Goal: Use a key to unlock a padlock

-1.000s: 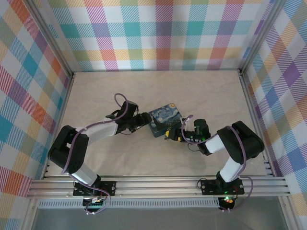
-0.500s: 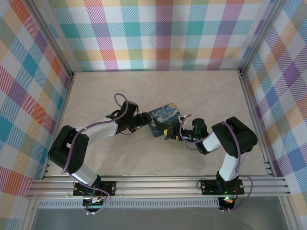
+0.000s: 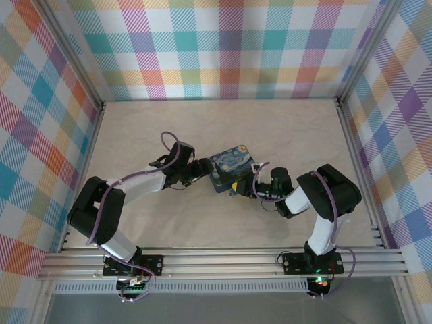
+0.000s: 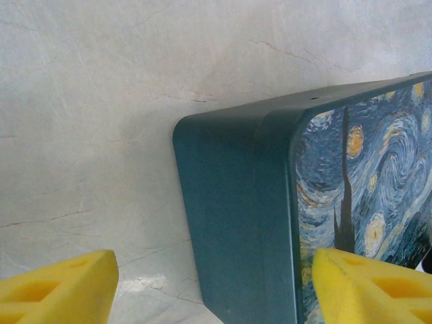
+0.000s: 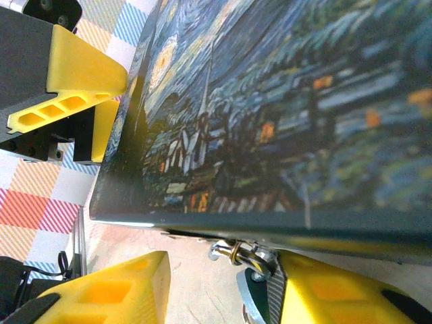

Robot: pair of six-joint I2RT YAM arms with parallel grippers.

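Note:
The small padlock (image 5: 258, 270) hangs under the near edge of the night-sky painted tin (image 5: 283, 101). Its silvery shackle carries a yellowish band, and its dark body rests against my right gripper's right finger (image 5: 351, 293). My right gripper (image 5: 223, 297) is part open and closing, with its jaws on either side of the lock. From above, the right gripper (image 3: 239, 189) sits at the front corner of the tin (image 3: 231, 167). My left gripper (image 4: 212, 290) is open and straddles the side wall of the tin (image 4: 236, 223) at its left end. Seen from above, this left gripper (image 3: 204, 170) is beside the tin.
The pale marbled table (image 3: 290, 128) is fenced by plaid walls (image 3: 223, 47) and a metal rail (image 3: 223, 260) along the front. The left gripper's yellow fingers (image 5: 74, 88) show beyond the tin's far edge in the right wrist view.
The right arm has folded in and its gripper has crept slightly left, closer to the tin's front corner. The left arm and the tin have stayed put.

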